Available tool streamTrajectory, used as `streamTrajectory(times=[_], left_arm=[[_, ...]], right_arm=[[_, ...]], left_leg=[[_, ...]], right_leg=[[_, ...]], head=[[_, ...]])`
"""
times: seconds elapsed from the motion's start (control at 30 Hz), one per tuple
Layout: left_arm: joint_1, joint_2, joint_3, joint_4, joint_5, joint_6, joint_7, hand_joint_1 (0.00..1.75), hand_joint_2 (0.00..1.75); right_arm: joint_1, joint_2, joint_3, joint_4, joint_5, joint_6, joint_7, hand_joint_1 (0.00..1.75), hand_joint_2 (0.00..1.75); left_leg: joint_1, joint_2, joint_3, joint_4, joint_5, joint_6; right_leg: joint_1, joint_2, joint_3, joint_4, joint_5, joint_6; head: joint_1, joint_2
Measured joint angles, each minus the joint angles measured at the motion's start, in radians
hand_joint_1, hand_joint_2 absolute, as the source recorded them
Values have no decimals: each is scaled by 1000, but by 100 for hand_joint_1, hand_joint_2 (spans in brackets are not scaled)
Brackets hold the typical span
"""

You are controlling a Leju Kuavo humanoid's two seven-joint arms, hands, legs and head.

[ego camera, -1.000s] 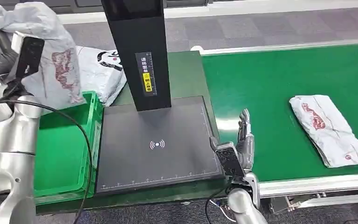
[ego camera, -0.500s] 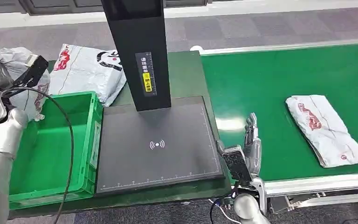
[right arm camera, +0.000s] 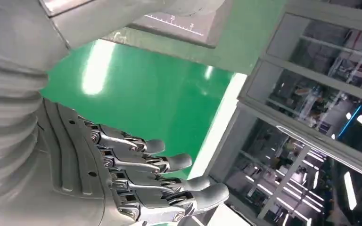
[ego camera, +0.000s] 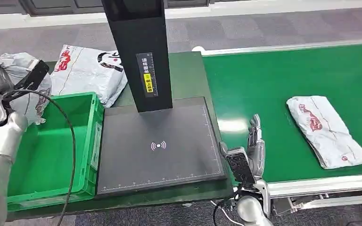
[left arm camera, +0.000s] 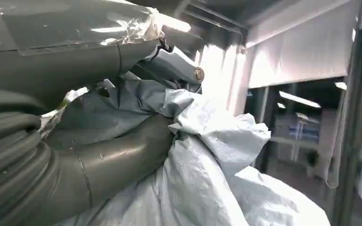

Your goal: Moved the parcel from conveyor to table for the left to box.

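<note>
While the left hand (left arm camera: pixel 99 141) gripped a crumpled grey plastic parcel (left arm camera: pixel 217 155), the spread, empty right hand (ego camera: pixel 254 146) needed to reach well across the green conveyor belt (ego camera: pixel 273 84) for the flat white parcel (ego camera: pixel 327 129).

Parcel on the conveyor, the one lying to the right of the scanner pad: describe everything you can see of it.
The parcel is a flat white-grey plastic mailer bag with red printing, wrinkled and oblong. It lies flat on the green conveyor belt, angled diagonally, its lower end close to the belt's near edge. Nothing touches it but the belt; the right hand is apart from it, nearer the scanner pad, fingers extended and holding nothing.
</note>
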Motion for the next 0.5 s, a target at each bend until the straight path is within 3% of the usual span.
streamTrajectory(times=[0.03,0.13,0.17,0.2,0.23,0.3,0.5], left_arm=[[0,0,0,1,0,0,0,0,175],[0,5,0,19,0,-1,0,0,175],[0,5,0,22,43,-30,-50,0,175],[32,-2,0,4,159,-80,-174,0,175],[87,-15,-6,-28,175,-174,-150,0,175],[125,-42,-17,-93,308,-66,-212,0,175],[149,-81,-17,-219,586,-50,-373,0,175]], right_arm=[[0,0,0,0,0,0,0,0,175],[3,0,0,-5,0,0,0,0,175],[4,0,-2,-5,0,0,0,0,175],[7,-1,-7,-10,0,1,0,0,175],[10,-2,-19,-15,8,12,3,0,175],[20,-2,-25,-33,24,25,16,0,175],[33,-2,-34,-48,27,21,18,0,175]], left_leg=[[0,0,0,0,0,0],[1,0,1,0,0,0],[1,0,1,0,0,0],[1,0,1,0,0,0],[0,1,1,0,0,0],[1,0,1,0,0,0],[1,0,1,0,0,0]], right_leg=[[0,0,0,0,0,0],[0,0,0,0,0,0],[0,0,0,0,0,0],[0,0,1,0,0,0],[0,0,1,0,0,0],[0,0,0,0,0,0],[0,0,0,0,0,0]], head=[[0,0],[0,0],[0,0],[0,0],[0,0],[0,0],[0,0]])
